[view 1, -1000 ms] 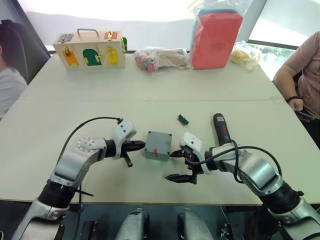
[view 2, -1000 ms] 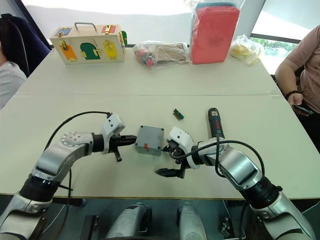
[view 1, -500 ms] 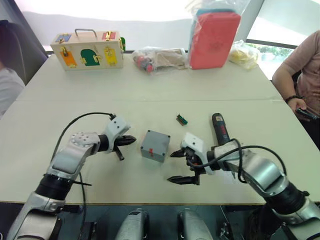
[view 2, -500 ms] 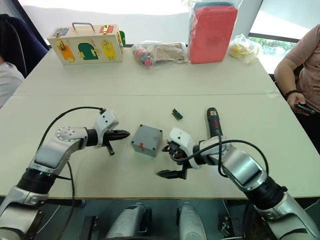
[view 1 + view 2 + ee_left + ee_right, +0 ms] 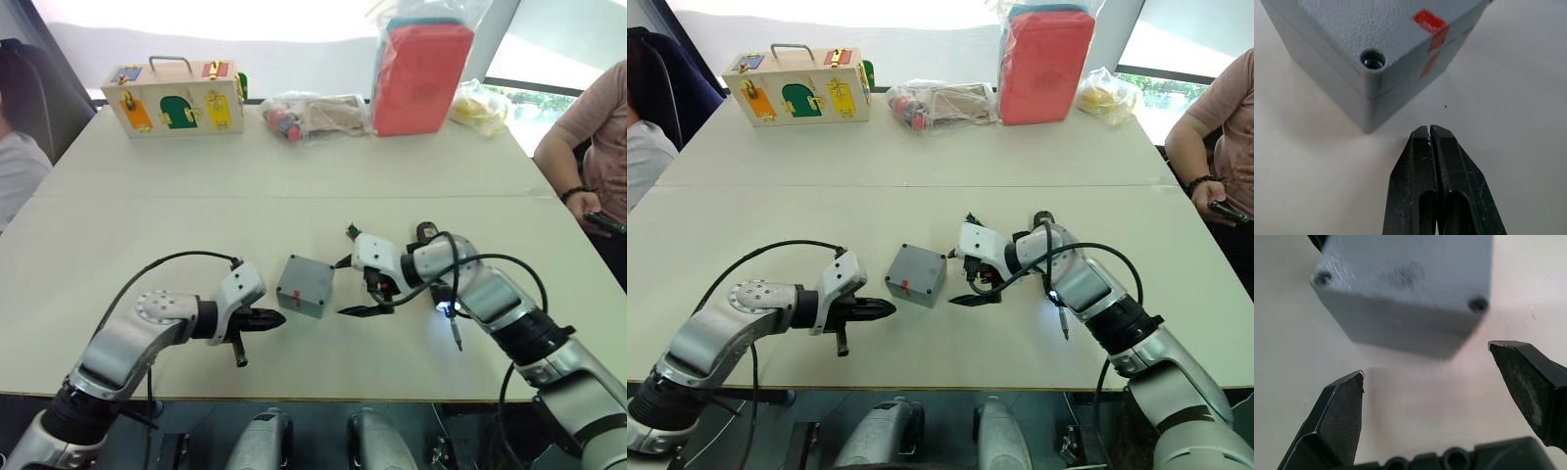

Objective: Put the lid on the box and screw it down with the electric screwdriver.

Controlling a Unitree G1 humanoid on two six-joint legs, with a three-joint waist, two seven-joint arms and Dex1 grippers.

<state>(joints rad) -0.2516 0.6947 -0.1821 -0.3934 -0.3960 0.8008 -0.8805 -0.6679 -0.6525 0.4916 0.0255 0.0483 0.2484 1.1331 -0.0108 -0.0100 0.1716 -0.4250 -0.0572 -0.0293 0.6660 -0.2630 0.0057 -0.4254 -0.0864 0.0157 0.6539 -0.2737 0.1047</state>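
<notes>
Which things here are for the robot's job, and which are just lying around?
For the job: grey box, lid on it, electric screwdriver.
Just lying about: wooden latch box, red case, clear bag of bits, yellow bag.

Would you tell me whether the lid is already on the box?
On: the lid sits flush on the box, a seam line running beneath it.

Small square grey plastic box: flanked closely by left gripper and right gripper; bare tabletop left open above, mid-frame.
</notes>
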